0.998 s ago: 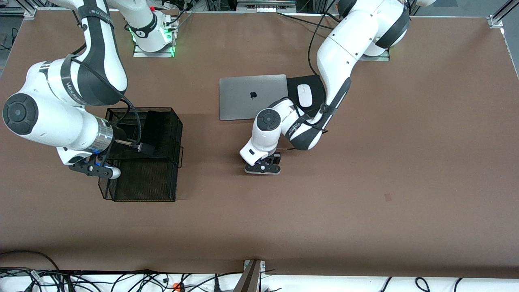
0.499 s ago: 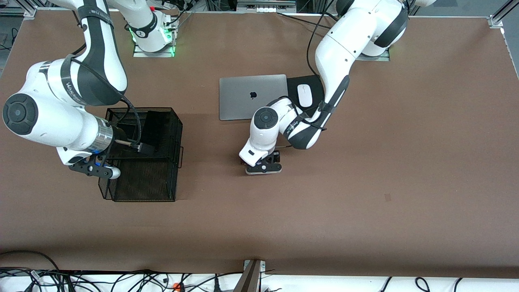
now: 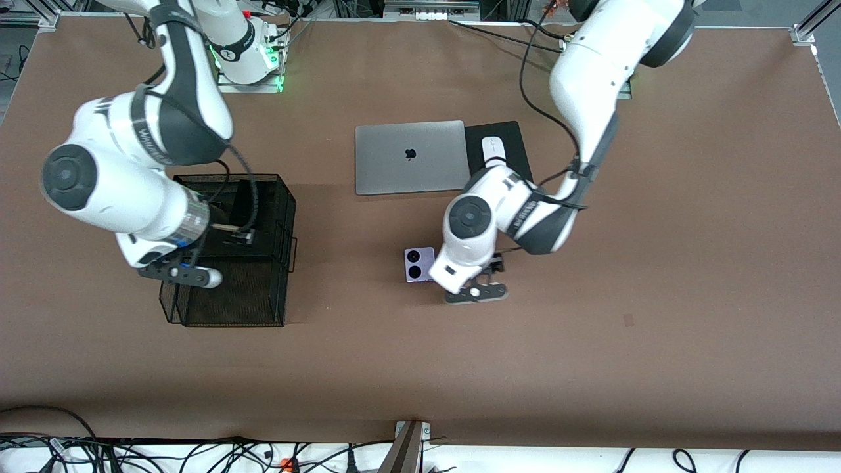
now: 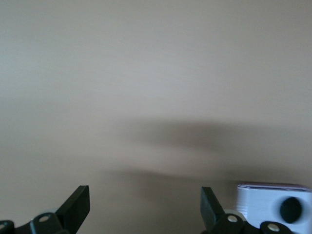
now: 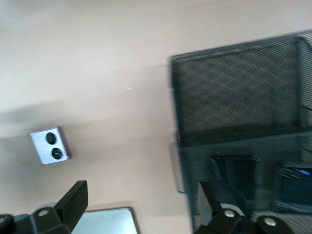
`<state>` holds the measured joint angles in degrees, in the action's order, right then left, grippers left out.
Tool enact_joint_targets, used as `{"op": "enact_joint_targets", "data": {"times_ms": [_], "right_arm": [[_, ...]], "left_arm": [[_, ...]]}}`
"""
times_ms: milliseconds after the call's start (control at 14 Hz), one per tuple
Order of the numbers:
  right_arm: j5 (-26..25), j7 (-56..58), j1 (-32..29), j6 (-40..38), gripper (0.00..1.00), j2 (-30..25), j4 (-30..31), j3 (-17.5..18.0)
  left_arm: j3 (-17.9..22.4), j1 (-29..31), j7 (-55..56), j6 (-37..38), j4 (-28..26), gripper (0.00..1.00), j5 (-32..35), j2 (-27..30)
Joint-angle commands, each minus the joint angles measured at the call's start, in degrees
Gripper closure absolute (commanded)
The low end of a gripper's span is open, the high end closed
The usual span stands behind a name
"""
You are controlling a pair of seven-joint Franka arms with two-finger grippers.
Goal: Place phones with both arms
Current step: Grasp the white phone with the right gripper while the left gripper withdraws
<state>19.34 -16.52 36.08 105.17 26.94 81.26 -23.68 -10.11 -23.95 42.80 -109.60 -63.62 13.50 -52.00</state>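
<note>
- The lavender-white phone (image 3: 420,264) lies flat on the brown counter (image 3: 657,263), its two black circles facing up, nearer to the front camera than the silver laptop (image 3: 409,157).
- The left claw (image 3: 478,292) is just beside that phone, toward the left arm's end of the counter, low over the bare surface; its fingers (image 4: 78,204) stand spread apart with nothing between them, so the phone is released.
- In the left wrist view the phone (image 4: 273,207) shows just outside one fingertip, apart from the gap between the two.
- The right claw (image 3: 181,274) hangs over the black mesh basket (image 3: 263,309) near the right arm's end of the counter; its fingers (image 5: 73,200) are also spread wide and empty.
- The basket (image 5: 234,92) is divided into compartments; dark shapes sit in the compartments farther from the front camera, but which phones they are cannot be told.
- The right wrist view also catches the lavender-white phone (image 5: 50,145) on the counter, well apart from the basket, and a corner of the laptop (image 5: 109,222).
- A white mouse (image 3: 493,148) rests on a black pad (image 3: 512,135) beside the laptop, toward the left arm's end.
</note>
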Motion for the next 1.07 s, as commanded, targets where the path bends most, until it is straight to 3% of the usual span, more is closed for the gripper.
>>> {"op": "enact_joint_targets", "data": {"times_ms": [0,143,428,784,998], "right_arm": [[1.05,-2.19,5.74,5.8,0.0,5.21,-2.76,-0.49],[1.05,-7.01,9.87,10.99,0.0,9.86,-5.04,0.21],[1.05,-13.88,15.59,18.12,0.0,20.32,-11.37,0.39],[1.05,-14.86,19.46,27.97,0.0,27.72,-11.65,0.39],[0.61,-14.24,20.43,32.98,0.0,30.71,-11.56,0.39]], "left_arm": [[-0.7,5.21,-8.49,9.45,-1.68,0.0,0.92,5.84],[-0.61,8.64,-13.42,14.83,-2.03,0.0,1.09,9.8],[-0.43,15.32,-20.36,18.36,-7.12,0.0,1.27,19.98],[-0.96,24.46,-30.56,22.67,-7.31,0.0,0.22,28.17],[-0.87,28.07,-36.29,26.27,-7.48,0.0,-4.69,31.25]]}}
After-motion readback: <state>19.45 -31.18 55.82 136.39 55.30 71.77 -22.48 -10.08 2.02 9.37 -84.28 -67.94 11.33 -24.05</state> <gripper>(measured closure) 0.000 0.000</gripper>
